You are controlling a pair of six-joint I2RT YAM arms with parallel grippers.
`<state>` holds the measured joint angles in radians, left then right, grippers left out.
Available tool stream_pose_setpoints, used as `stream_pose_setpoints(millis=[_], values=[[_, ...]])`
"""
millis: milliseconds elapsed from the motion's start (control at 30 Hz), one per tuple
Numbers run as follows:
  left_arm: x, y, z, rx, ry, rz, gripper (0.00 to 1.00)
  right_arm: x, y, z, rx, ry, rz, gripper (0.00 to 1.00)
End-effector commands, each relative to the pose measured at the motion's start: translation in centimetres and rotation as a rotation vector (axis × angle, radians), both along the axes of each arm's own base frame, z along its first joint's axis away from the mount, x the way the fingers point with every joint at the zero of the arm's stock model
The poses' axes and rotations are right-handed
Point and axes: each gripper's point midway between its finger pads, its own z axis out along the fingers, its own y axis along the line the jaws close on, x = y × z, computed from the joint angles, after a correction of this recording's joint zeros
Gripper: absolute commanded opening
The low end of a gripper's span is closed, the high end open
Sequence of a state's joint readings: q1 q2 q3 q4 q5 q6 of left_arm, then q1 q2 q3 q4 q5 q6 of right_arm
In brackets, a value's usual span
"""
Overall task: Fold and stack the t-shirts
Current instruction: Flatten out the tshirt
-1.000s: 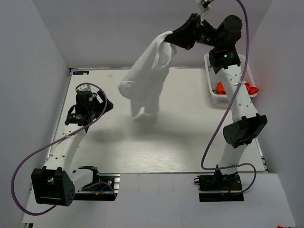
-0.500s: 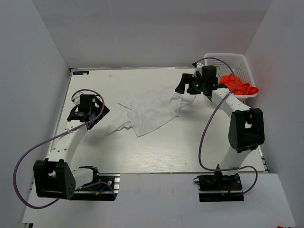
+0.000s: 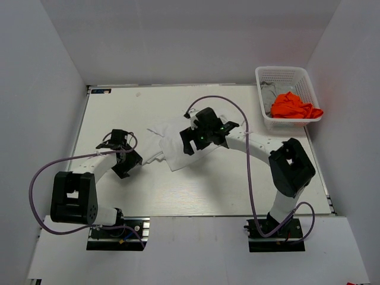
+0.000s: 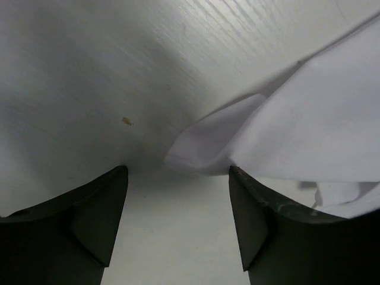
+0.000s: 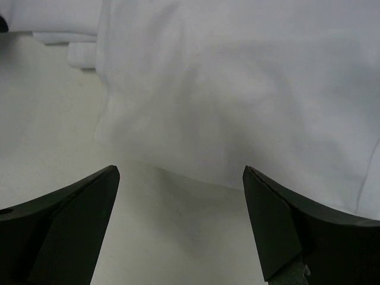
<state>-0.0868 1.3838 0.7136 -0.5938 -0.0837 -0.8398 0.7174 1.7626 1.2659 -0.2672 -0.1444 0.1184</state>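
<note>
The white t-shirt [image 3: 172, 141] lies crumpled and spread on the table, left of centre. My right gripper [image 3: 187, 144] hovers low over the shirt's near edge, open, with the cloth [image 5: 237, 89] just ahead of its empty jaws [image 5: 181, 173]. My left gripper [image 3: 133, 160] sits at the shirt's left corner, open with nothing between its fingers [image 4: 178, 173]; a folded corner of white cloth [image 4: 208, 145] lies right in front of them. The orange t-shirt [image 3: 294, 107] and a grey t-shirt [image 3: 270, 92] are bunched in the basket.
A white lattice basket [image 3: 284, 72] stands at the table's back right corner against the wall. White walls close in the table [image 3: 225, 184] on the left, back and right. Purple cables loop off both arms.
The right gripper has let the white shirt drop onto the table, opened, and swung down and left over it. The left arm has moved toward the shirt's left corner, its jaws narrowing a little.
</note>
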Motion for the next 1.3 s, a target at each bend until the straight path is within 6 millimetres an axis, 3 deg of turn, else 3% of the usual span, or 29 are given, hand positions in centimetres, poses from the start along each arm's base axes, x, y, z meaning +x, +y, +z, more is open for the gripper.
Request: stream_pose_setpoints(millis=[0, 67, 167, 200, 233, 267, 300, 400, 633, 833, 967, 1000, 1033, 1100, 1167, 1233, 1267], values=[[0.7, -1.3, 0.2, -0.077, -0.06, -0.014, 0.77, -0.5, 0.9, -0.4, -0.061, -0.045, 0.028, 0.9], [0.7, -0.8, -0.1, -0.051, -0.053, -0.004, 0.71, -1.7, 2.1, -0.6, -0.061, -0.056, 0.074, 0.9], [1.2, -0.4, -0.2, -0.033, -0.059, 0.013, 0.41, -2.5, 2.8, -0.8, -0.063, -0.059, 0.103, 0.9], [1.3, -0.5, -0.6, -0.031, -0.04, 0.014, 0.29, -2.9, 3.1, -1.1, -0.068, -0.056, 0.115, 0.9], [1.5, -0.5, -0.5, -0.031, -0.04, 0.014, 0.11, -3.1, 3.4, -1.2, -0.066, -0.058, 0.12, 0.9], [1.5, -0.5, -0.5, -0.031, -0.04, 0.014, 0.02, -3.6, 3.8, -1.7, -0.072, -0.044, 0.128, 0.9], [1.7, -0.5, -0.6, -0.031, -0.036, 0.014, 0.0, -4.1, 4.8, -2.0, -0.069, -0.04, 0.15, 0.9], [1.7, -0.1, -0.7, -0.009, -0.037, 0.008, 0.0, -5.5, 6.8, -2.3, -0.066, -0.044, 0.202, 0.89], [2.8, 0.1, 2.8, 0.015, -0.198, -0.007, 0.0, -6.4, 9.3, -4.2, -0.094, -0.072, 0.149, 0.84], [2.8, 0.0, 4.0, 0.006, -0.254, -0.018, 0.0, -5.7, 8.4, -6.5, -0.205, -0.138, 0.077, 0.75], [2.9, -0.5, 4.1, -0.016, -0.261, -0.043, 0.0, -4.4, 7.3, -8.1, -0.289, -0.188, -0.022, 0.61], [2.9, -0.5, 4.1, -0.016, -0.261, -0.043, 0.0, -4.2, 7.1, -8.2, -0.3, -0.192, -0.041, 0.36], [2.9, -0.7, 4.1, -0.024, -0.26, -0.048, 0.0, -4.2, 7.0, -8.6, -0.311, -0.188, -0.068, 0.23], [2.9, -0.7, 4.4, -0.025, -0.269, -0.048, 0.0, -3.3, 6.6, -8.1, -0.341, -0.217, -0.119, 0.0], [3.3, -0.4, 5.0, -0.008, -0.29, -0.038, 0.0, -2.5, 6.3, -6.4, -0.322, -0.24, -0.177, 0.0], [4.3, 0.1, 6.4, 0.017, -0.332, -0.022, 0.0, -1.7, 6.3, -3.1, -0.26, -0.305, -0.201, 0.0], [4.4, 0.4, 6.7, 0.03, -0.336, -0.014, 0.0, -1.4, 5.5, -0.2, -0.2, -0.331, -0.222, 0.0]])
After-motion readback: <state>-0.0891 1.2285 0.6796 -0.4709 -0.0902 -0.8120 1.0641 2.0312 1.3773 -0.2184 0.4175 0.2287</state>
